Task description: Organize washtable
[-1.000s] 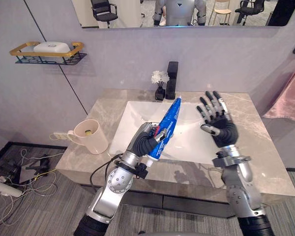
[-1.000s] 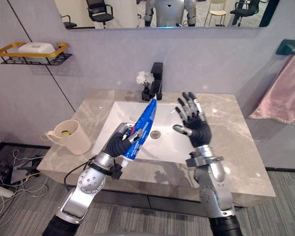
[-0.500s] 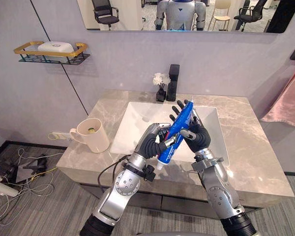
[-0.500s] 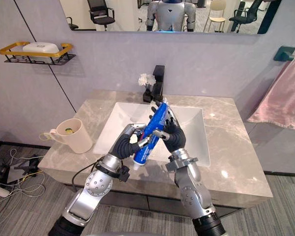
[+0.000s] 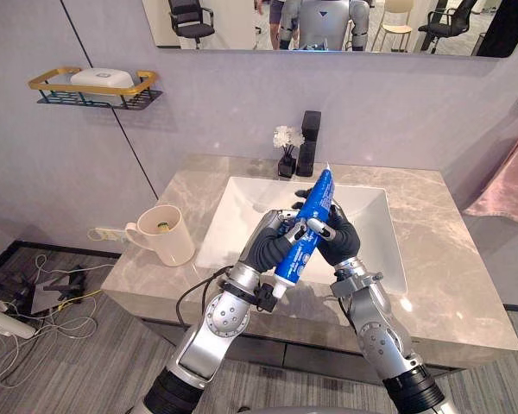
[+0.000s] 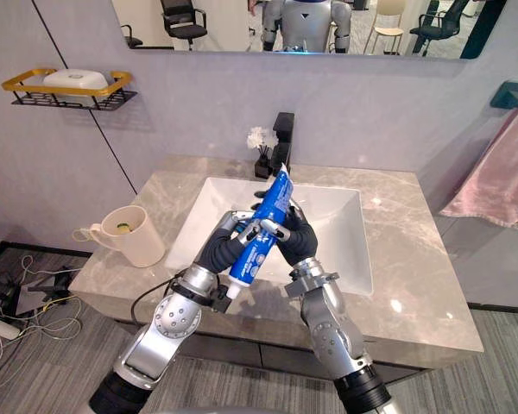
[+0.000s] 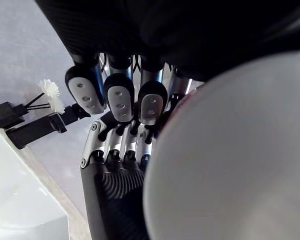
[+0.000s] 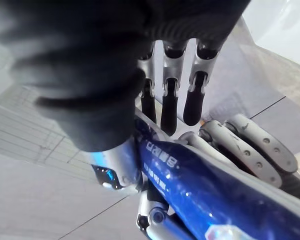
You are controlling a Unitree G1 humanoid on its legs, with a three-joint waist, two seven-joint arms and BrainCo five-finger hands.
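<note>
A blue toothpaste tube [image 5: 306,226] with a white cap at its lower end stands tilted above the front of the white sink basin [image 5: 237,211]. My left hand [image 5: 269,247] is shut on its lower half. From the other side my right hand [image 5: 338,240] curls its fingers over the tube's middle, so both hands hold it. The left wrist view has the white cap [image 7: 230,160] close up, beside my left fingertips [image 7: 119,100]. The blue tube [image 8: 200,185] crosses under the right fingers [image 8: 169,102] in the right wrist view.
A cream mug [image 5: 166,235] sits on the marble counter [image 5: 440,259] left of the basin. A black faucet [image 5: 307,142] and a small white flower [image 5: 284,138] stand at the back. A wall shelf [image 5: 93,89] holds soap. A pink towel [image 5: 511,177] hangs at the right.
My right hand came in from the right with straight fingers and curled onto the tube. The left hand kept its hold and raised the tube a little.
</note>
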